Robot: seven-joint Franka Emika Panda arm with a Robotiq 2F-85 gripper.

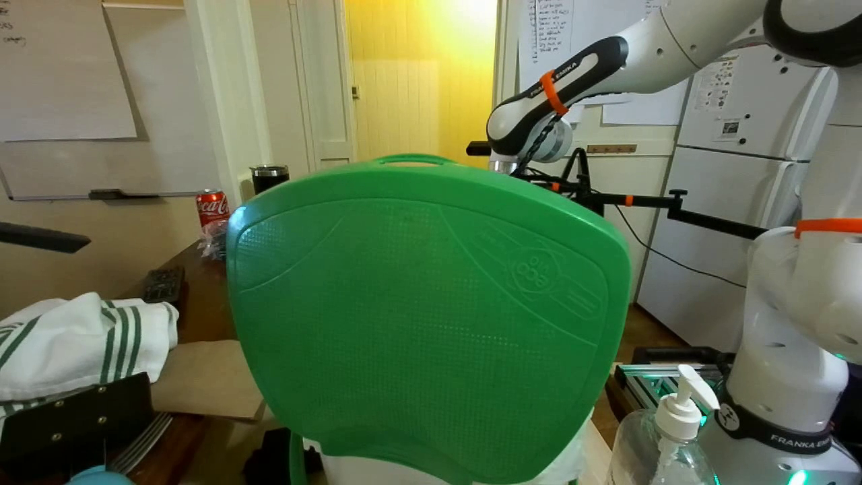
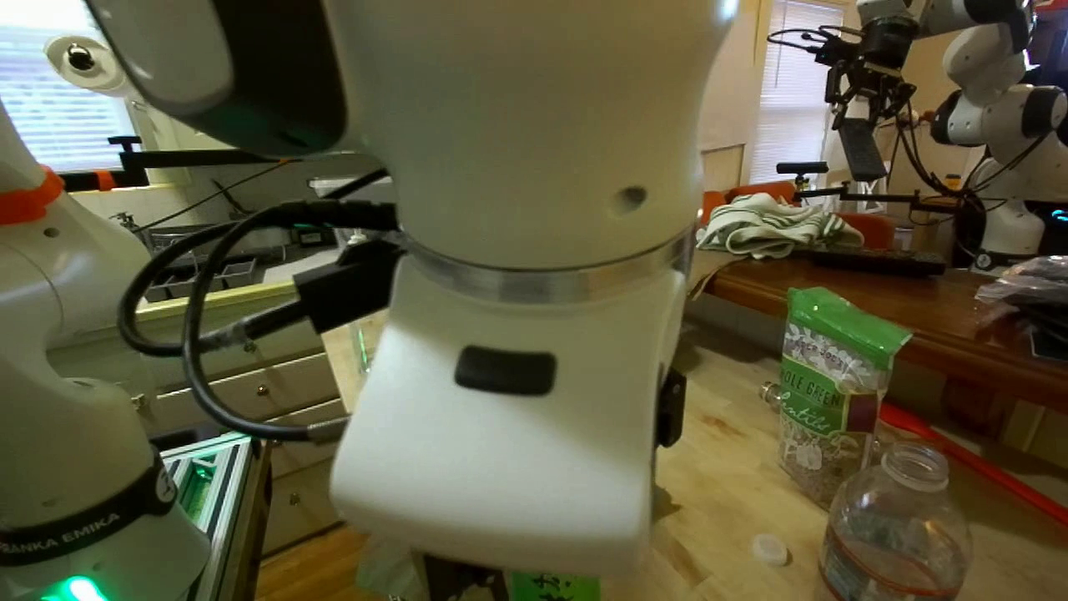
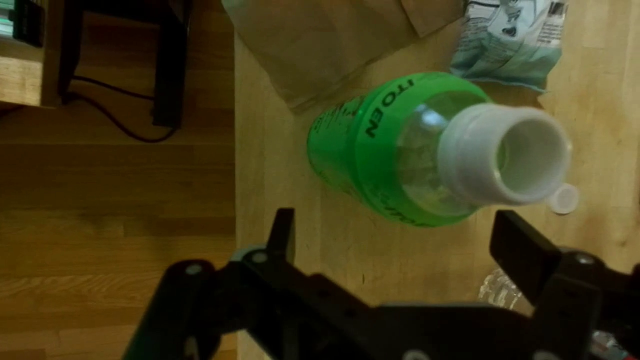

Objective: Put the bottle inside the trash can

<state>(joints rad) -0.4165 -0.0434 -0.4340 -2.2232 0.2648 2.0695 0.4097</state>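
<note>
A bottle (image 3: 425,150) with a green label and an open white neck stands on the wooden table in the wrist view. In an exterior view only a strip of green label (image 2: 555,586) shows below my wrist housing. My gripper (image 3: 395,212) is open and empty. Its fingers point toward the bottle, which shows just beyond the fingertips, not between them. In an exterior view a large green panel (image 1: 424,303) stands up and looks like the trash can's raised lid, with white liner (image 1: 566,465) at its foot. The can's opening is hidden. The panel hides my gripper there.
A brown paper bag (image 3: 325,45) and a lentil bag (image 3: 510,45), also in an exterior view (image 2: 834,392), lie near the bottle. A clear uncapped bottle (image 2: 897,534) and a white cap (image 2: 769,549) are on the table. A pump bottle (image 1: 677,424) stands near the robot base.
</note>
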